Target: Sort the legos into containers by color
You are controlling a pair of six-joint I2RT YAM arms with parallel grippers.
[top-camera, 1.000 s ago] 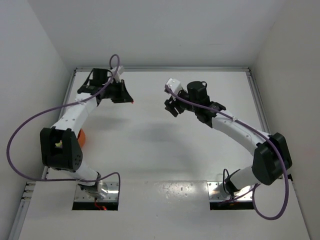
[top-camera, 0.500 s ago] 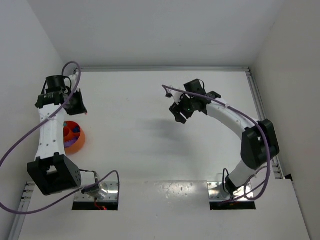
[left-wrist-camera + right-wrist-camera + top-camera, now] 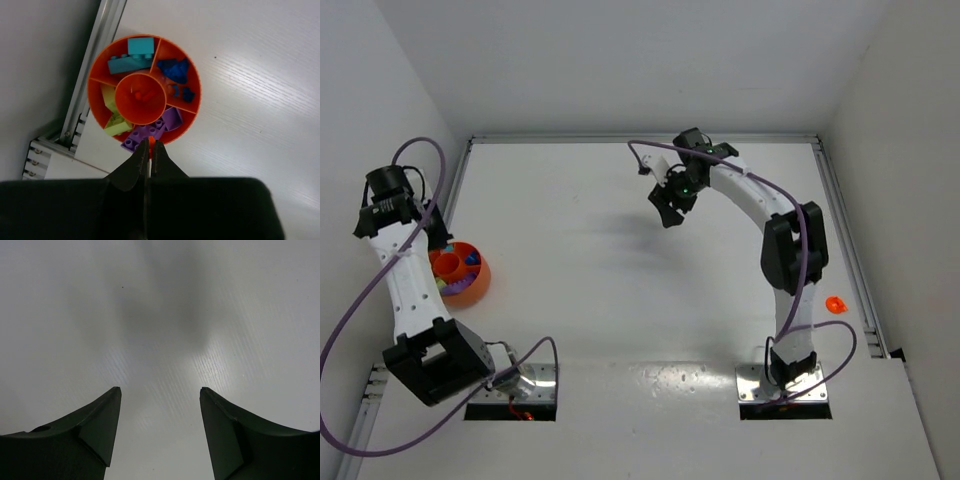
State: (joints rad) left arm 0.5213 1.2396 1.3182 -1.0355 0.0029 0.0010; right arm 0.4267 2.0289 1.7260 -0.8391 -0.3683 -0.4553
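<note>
Seen from above, the orange bowl (image 3: pixel 478 282) was set at the table's (image 3: pixel 620 300) left edge, with a stray orange lego (image 3: pixel 836 304) far to its right. In the left wrist view, the left fingers (image 3: pixel 132 170) were pinched on an orange piece (image 3: pixel 150 144) by the bowl's rim. In the right wrist view, the right fingers (image 3: pixel 97 422) were held wide apart.

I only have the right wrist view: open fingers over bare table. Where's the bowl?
Observer: The orange bowl sits at the left edge of the table, below the left gripper.
Operator: Is that gripper holding anything?
Observer: It is shut on a tiny orange lego, seen in the left wrist view.
Operator: Anything loose on the table?
Observer: One small orange piece lies near the right rail, beside the right arm.
</note>
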